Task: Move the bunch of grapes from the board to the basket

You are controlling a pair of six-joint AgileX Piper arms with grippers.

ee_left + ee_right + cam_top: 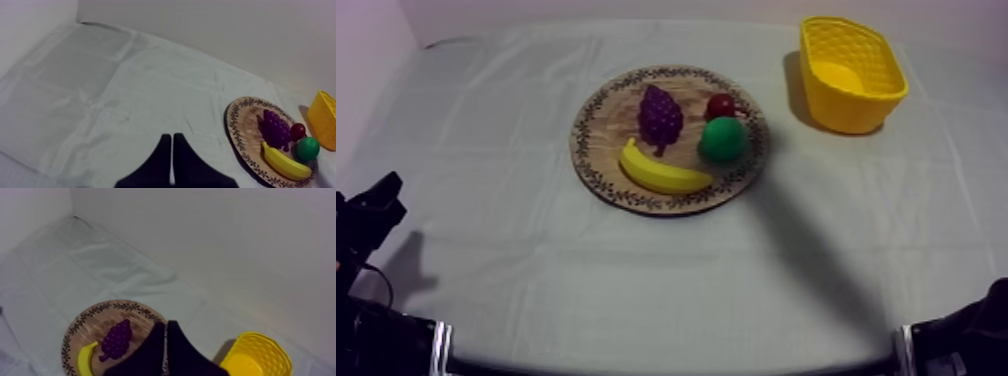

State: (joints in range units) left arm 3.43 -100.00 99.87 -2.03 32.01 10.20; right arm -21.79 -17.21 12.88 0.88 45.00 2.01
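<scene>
**Fig. Opening of the pick: both arms raised at their own sides.** The bunch of grapes (660, 115) lies on the round wooden board (598, 172) near the middle of the surface (536, 270). The banana (662, 174) lies close by on the board's near side. The small red fruit (721, 104) and the green pear (722, 140) sit on the side toward the yellow basket (848, 112), which stands apart from the board at the far right.

Left claw (172, 138): fingers together in a narrow wedge, nothing held, well apart from the board. Right claw (165, 325): likewise together and empty, aimed between board and basket.

Judgement: no part of the task is done, and the step in hand is the reach. The right arm looks the better choice, since the basket is on its side. Its claw should part before descending and come down over the broad upper part of the bunch — clear of the banana and pear. It should then close across the bunch's narrower width. The lobed skin may slip, so a straight lift before any sideways travel toward the basket seems wise.
</scene>
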